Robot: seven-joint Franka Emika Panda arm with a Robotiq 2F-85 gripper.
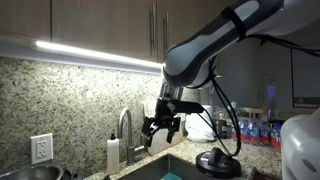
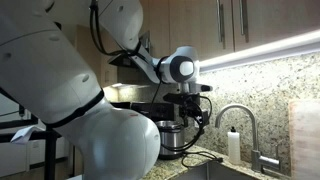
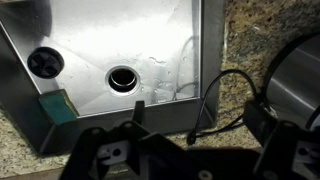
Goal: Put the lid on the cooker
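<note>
the claw (image 1: 163, 128) hangs in the air with its two black fingers spread wide and nothing between them, pointing down over the steel sink (image 3: 90, 45). in the wrist view the basin lies straight below the claw, with the round drain (image 3: 122, 77) just ahead of the fingertips, a dark round disc (image 3: 45, 62) farther off to one side, and a green sponge (image 3: 55, 105) tucked into the near corner on that same side. the lid (image 1: 218, 163), dark and round with a black knob at its middle, lies flat, lower than the claw and off to its side, past the edge of the sink. it is well apart from the fingers, and i cannot tell what it rests on. the cooker (image 3: 295, 70) shows in the wrist view as a brushed silver wall on the speckled counter (image 3: 245, 25) beside the sink, on the side of the claw away from the sponge, with a black cable (image 3: 228, 85) looping between it and the basin's edge. in an exterior view the cooker (image 2: 172, 138) sits below the claw, partly hidden by the arm. the curved faucet (image 1: 125, 125) and a pale soap bottle (image 1: 113, 152) stand on the opposite side of the claw from the lid, near it but not touching.
</note>
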